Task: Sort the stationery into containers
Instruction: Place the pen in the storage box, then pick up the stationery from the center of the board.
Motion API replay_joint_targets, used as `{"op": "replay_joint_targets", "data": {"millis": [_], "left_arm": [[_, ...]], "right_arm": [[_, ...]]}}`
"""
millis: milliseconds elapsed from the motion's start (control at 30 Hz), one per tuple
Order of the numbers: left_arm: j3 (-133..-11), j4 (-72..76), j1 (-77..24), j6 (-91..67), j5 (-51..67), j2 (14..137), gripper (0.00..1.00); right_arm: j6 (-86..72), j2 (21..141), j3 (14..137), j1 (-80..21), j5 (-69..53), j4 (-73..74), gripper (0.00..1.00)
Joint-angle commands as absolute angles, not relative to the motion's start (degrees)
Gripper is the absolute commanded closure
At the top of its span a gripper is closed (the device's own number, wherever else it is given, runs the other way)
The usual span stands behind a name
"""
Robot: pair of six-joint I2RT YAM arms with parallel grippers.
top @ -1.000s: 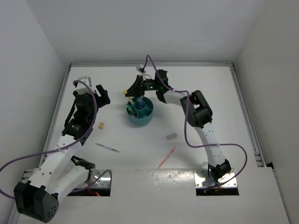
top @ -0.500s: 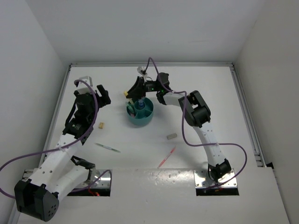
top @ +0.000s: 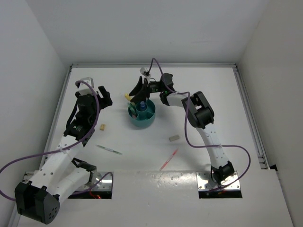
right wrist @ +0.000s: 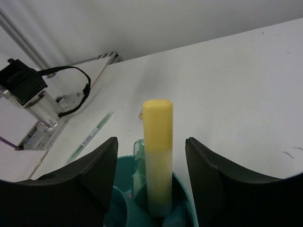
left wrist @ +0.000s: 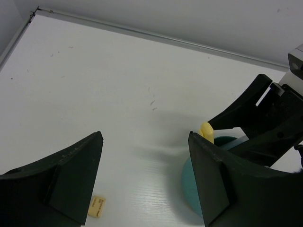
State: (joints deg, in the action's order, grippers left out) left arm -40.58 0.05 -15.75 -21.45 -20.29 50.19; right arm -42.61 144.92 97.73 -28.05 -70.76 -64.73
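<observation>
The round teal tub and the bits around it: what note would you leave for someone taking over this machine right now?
Left claw: open and empty, left of the round teal plastic tub.
Right claw: open above the tub, its fingers either side of the yellow stick without touching it.
Done: the yellow stick, a mint-green stick and a clear blue-capped bottle stand in the tub.
Left: small tan block, small grey block, thin white pen and thin red pen lie loose on the white table.
</observation>
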Motion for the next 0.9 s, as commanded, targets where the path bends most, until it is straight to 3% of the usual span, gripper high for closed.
{"op": "replay_joint_targets", "data": {"millis": [0,333,400,433,467,500,533,567,600,667,700,767,800,833,867], "left_arm": [[-41.13,1.76,-15.29,-20.92,-19.78,50.10,0.21],[-41.13,1.76,-15.29,-21.44,-20.38,50.10,0.21],[-41.13,2.37,-15.29,-22.05,-21.09,50.10,0.21],[-40.44,2.37,-15.29,-23.19,-21.62,50.10,0.28],[-40.43,4.20,-15.29,-25.03,-22.32,50.71,0.34],[-39.56,5.00,-15.29,-26.61,-22.32,50.71,0.42],[-39.55,5.71,-14.16,-28.28,-19.89,52.98,0.56],[-39.55,6.23,-11.98,-29.95,-17.86,54.39,0.88],[-40.86,6.24,-11.08,-33.45,-14.19,56.06,0.99],[-42.71,6.77,-8.89,-35.32,-10.21,61.40,1.00],[-43.67,6.77,-8.27,-36.55,-8.72,62.91,1.00],[-46.14,6.77,-6.69,-37.35,-4.60,65.29,1.00],[-46.66,5.81,-6.07,-37.88,-3.44,66.61,0.99],[-47.19,5.28,-5.46,-39.10,-2.64,66.62,0.95],[-47.20,4.40,-4.84,-39.81,-2.64,67.14,0.81]], "right_arm": [[-41.75,140.28,98.35,-27.51,-72.16,-69.96,0.41],[-41.75,136.68,98.87,-26.46,-69.96,-68.29,0.42],[-41.75,136.05,98.88,-25.93,-69.35,-66.72,0.47],[-41.23,135.18,99.40,-25.93,-69.35,-65.84,0.53],[-41.22,134.65,99.40,-25.23,-68.65,-62.26,0.78],[-39.92,133.60,99.93,-25.22,-67.86,-59.09,0.94],[-37.03,132.81,100.63,-24.62,-67.16,-55.06,1.00],[-35.17,131.76,100.63,-23.91,-65.93,-44.84,1.00],[-28.02,129.22,101.16,-23.30,-63.13,-38.39,1.00],[-16.76,125.96,101.95,-23.29,-59.61,-22.15,1.00],[-10.87,124.38,102.48,-23.29,-54.54,-6.92,1.00],[2.99,119.98,103.36,-23.90,-44.02,5.92,0.99],[6.03,118.67,103.36,-23.91,-40.03,15.37,0.75],[8.41,117.35,103.36,-24.43,-37.38,18.95,0.60],[12.27,113.68,100.40,-24.43,-34.05,21.51,0.44]]}}
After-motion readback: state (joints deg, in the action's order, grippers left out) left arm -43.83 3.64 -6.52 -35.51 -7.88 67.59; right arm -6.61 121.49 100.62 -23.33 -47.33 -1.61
